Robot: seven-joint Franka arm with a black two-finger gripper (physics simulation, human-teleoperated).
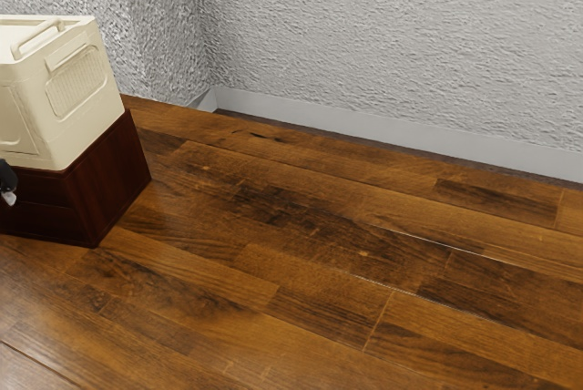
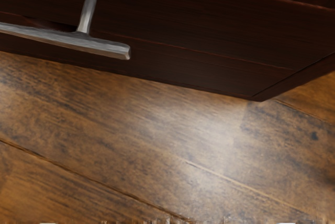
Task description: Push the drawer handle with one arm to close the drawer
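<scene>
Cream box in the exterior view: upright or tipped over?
Upright: the cream box sits flat on the dark wooden cabinet, its molded handle on top.

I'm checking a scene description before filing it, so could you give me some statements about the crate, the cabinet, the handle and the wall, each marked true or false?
1. The cream crate sits on top of the dark cabinet. True.
2. The wall is smooth red brick. False: it is grey and rough-textured.
3. The drawer handle stands out from the cabinet on a post. True.
4. The handle is a round wooden knob. False: it is a straight, metallic-looking bar.
5. A pale skirting board runs along the foot of the wall. True.
</scene>
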